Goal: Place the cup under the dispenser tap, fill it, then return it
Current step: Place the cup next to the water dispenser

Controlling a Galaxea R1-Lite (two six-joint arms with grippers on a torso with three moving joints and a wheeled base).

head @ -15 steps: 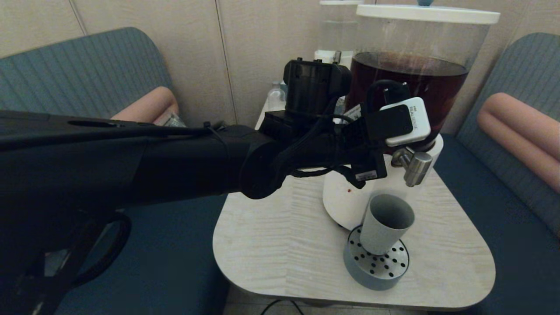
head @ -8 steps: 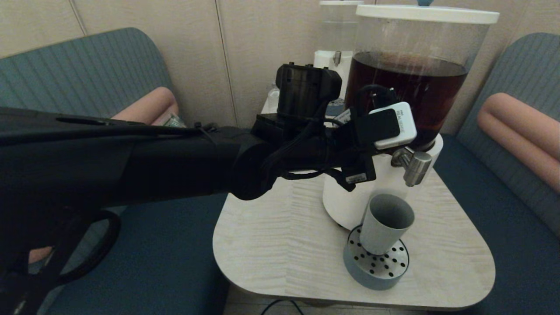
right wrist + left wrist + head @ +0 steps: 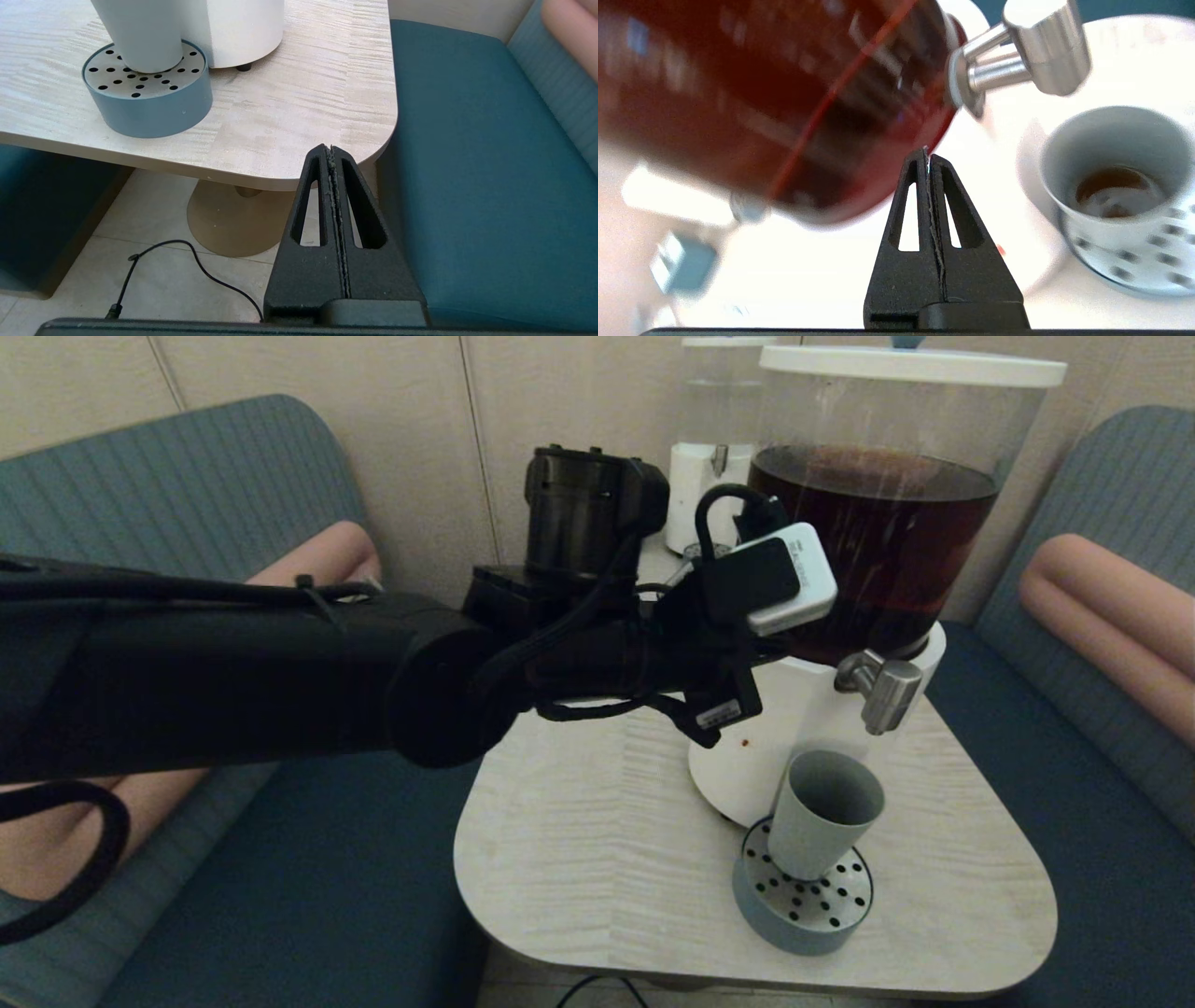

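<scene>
The left gripper point(image 3: 928, 156), fingers pressed together beside the brushed-steel dispenser tap point(image 3: 1031, 51), should open before grasping the grey-blue plastic cup point(image 3: 823, 812) on the table's front-right drip tray point(image 3: 803, 910).

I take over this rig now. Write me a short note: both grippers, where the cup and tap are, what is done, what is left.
Left gripper: jaws shut, empty, in the air beside the dispenser's dark tank, clear of the dispenser tap.
Right gripper: jaws shut, empty, parked low off the table's edge.
The cup stands on the drip tray under the tap, with a little dark liquid at its bottom.
Done: cup placed. Left: judge whether the fill is enough, then return the cup.
</scene>
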